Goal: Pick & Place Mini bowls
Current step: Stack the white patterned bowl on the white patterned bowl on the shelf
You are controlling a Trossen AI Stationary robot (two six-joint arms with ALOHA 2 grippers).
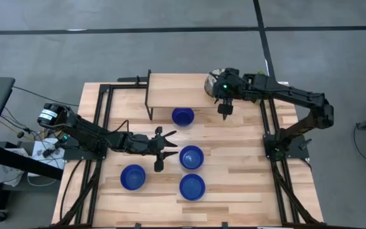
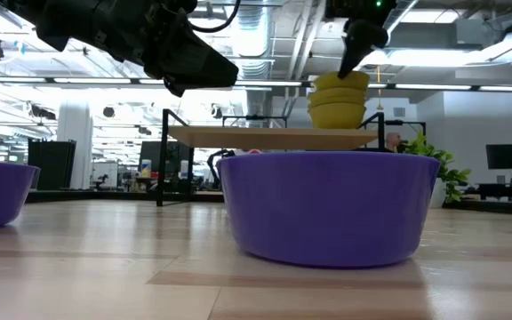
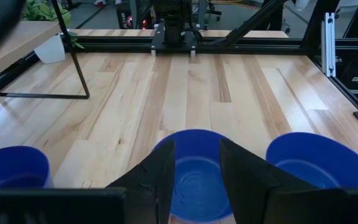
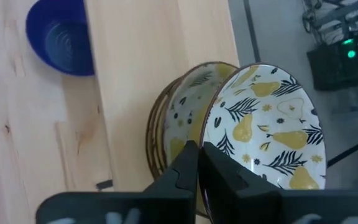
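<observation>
Pinching the rim of a tilted cream patterned bowl (image 4: 272, 134) above the stack (image 4: 173, 134) on the raised shelf (image 1: 170, 90), the right gripper (image 4: 199, 163) clamps shut, while the left gripper (image 1: 161, 151) hangs open-fingered beside a blue bowl (image 1: 191, 157).

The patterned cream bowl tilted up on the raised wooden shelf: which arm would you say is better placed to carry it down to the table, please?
Probably the right. The right gripper is already pinched on that cream bowl's rim at the shelf, while the left gripper sits open among the glossy blue bowls on the table.
</observation>
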